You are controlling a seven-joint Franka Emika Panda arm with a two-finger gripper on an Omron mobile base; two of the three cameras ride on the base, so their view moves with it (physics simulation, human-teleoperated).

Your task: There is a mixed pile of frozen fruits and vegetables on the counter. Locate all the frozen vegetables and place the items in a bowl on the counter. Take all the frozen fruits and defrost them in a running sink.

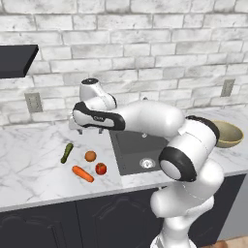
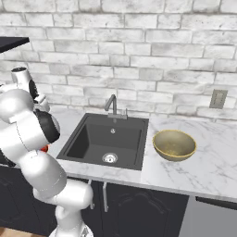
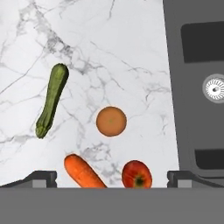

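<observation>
Marble counter (image 3: 131, 52) beneath wide-open gripper (image 3: 111, 179): carrot (image 3: 83, 172) and red fruit (image 3: 137, 174) lie between the jaws, orange fruit (image 3: 111, 121) just ahead, green stick (image 3: 51, 99) ahead-left, lengthwise; sink (image 3: 197, 87) right.

On the white marble table (image 1: 34, 160) left of the black sink (image 1: 131, 150) lie a green stick (image 1: 67, 152), carrot (image 1: 83, 173), dull orange ball (image 1: 90, 156) and red ball (image 1: 100, 168) (all apart), the tan bowl (image 1: 230, 135) upright beyond.
</observation>
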